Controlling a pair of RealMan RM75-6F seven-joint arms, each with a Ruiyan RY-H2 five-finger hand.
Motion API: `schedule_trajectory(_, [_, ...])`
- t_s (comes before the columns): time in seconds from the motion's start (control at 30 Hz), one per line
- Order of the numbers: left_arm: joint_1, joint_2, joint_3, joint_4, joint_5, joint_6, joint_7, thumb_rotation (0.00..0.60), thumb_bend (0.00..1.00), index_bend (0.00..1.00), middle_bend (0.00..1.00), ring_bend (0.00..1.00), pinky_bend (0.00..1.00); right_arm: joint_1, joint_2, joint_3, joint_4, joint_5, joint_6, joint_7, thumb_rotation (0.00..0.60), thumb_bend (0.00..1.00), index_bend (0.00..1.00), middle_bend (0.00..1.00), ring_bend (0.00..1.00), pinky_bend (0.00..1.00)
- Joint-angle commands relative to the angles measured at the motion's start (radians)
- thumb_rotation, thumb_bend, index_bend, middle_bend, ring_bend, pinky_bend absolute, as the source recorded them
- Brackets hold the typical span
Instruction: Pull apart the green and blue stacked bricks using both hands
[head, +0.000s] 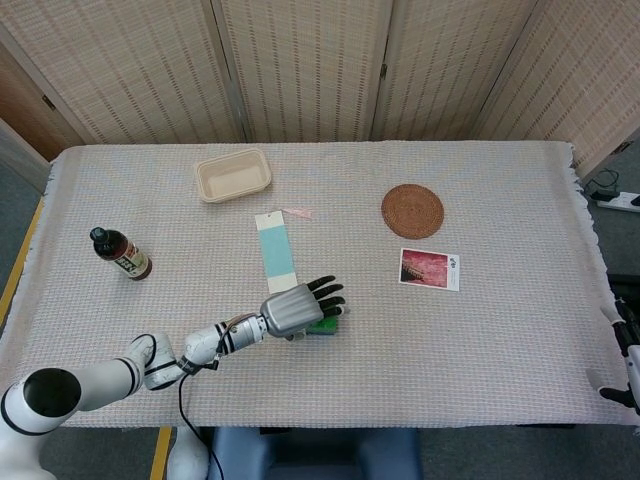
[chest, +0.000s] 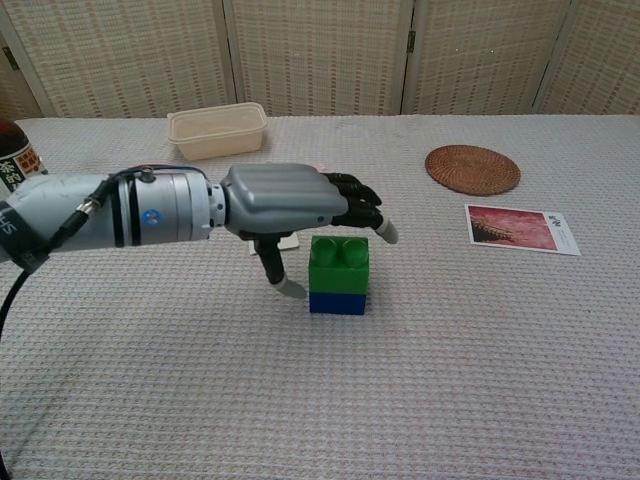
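Observation:
A green brick (chest: 338, 262) sits stacked on a blue brick (chest: 337, 302) on the table, in front of centre. My left hand (chest: 290, 205) hovers over the stack, open, palm down, its fingers (chest: 362, 207) reaching above the green brick and its thumb hanging down just left of it. In the head view the left hand (head: 300, 307) covers most of the stack, with only a green sliver (head: 325, 324) showing. My right hand (head: 628, 350) shows only in part at the far right edge of the table, away from the bricks; its state is unclear.
A beige tray (head: 233, 174) stands at the back left, a blue-and-white card (head: 276, 250) behind the bricks. A woven coaster (head: 412, 210) and a photo card (head: 430, 268) lie to the right. A dark bottle (head: 121, 254) stands on the left.

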Motion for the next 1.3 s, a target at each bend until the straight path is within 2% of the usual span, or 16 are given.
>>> schedule_trajectory(0.03, [-0.008,-0.016,0.015,0.033,0.01,0.009,-0.009,0.6,0.24,0.18,0.19,0.0,0.0,-0.001,0.002,0.001,0.001,0.001,0.001,0.004,0.6,0.37,0.0,0.0,0.0,0.0])
schedule_trajectory(0.27, [-0.009,-0.028,0.046,0.079,0.017,0.018,-0.014,0.6,0.24,0.23,0.2,0.01,0.0,-0.003,0.002,0.002,0.003,0.003,0.002,0.005,0.6,0.37,0.0,0.0,0.0,0.0])
schedule_trajectory(0.5, [-0.009,-0.032,0.056,0.1,0.02,0.049,-0.03,0.6,0.24,0.35,0.3,0.09,0.02,0.004,-0.002,0.003,0.003,0.012,-0.01,-0.005,0.6,0.37,0.0,0.0,0.0,0.0])
schedule_trajectory(0.67, [-0.008,-0.026,0.062,0.098,0.019,0.06,-0.02,0.6,0.24,0.35,0.31,0.1,0.02,0.005,-0.003,0.004,0.003,0.014,-0.013,-0.008,0.6,0.37,0.0,0.0,0.0,0.0])
schedule_trajectory(0.83, [0.007,-0.043,0.065,0.125,0.025,0.11,-0.018,0.6,0.24,0.44,0.41,0.16,0.07,0.004,-0.002,0.002,0.0,0.009,-0.01,-0.008,0.6,0.37,0.0,0.0,0.0,0.0])
schedule_trajectory(1.03, [0.027,-0.074,0.061,0.179,0.032,0.184,-0.019,0.6,0.24,0.66,0.62,0.28,0.16,0.007,-0.004,0.001,0.001,0.008,-0.017,-0.011,0.6,0.37,0.0,0.0,0.0,0.0])
schedule_trajectory(1.3, [0.04,-0.075,0.062,0.196,0.025,0.207,-0.006,0.6,0.24,0.75,0.72,0.35,0.22,0.008,-0.005,-0.001,-0.003,0.004,-0.015,-0.016,0.6,0.37,0.0,0.0,0.0,0.0])
